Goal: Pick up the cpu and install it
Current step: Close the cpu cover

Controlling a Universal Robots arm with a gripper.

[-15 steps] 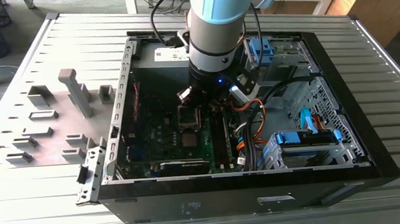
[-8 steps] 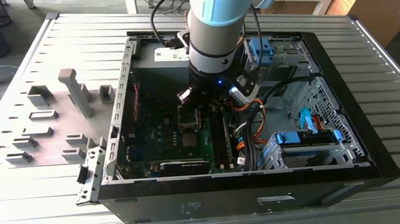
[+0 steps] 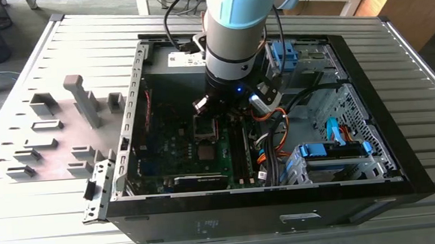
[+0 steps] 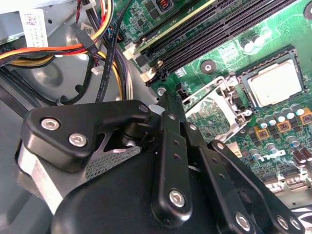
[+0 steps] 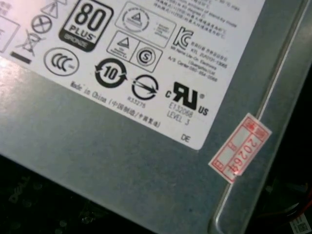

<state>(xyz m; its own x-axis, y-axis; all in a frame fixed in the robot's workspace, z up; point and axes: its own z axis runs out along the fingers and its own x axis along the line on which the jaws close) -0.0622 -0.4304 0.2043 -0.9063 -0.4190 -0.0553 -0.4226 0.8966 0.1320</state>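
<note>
inside the open computer case (image 3: pixel 208 213) on the slatted desk (image 3: pixel 428 98), the arm reaches down and its pincer (image 3: pixel 217 112) hangs just above the green motherboard (image 4: pixel 282 29). in the second wrist view the cpu (image 4: pixel 273 84) lies flat in its socket, silvery top up. the metal socket frame (image 4: pixel 214 100) is tipped open beside it, between cpu and pincer. whether the pincer is released or clenched i cannot tell. grey holder blocks (image 3: pixel 84 102) stand on the desk outside the case.
</note>
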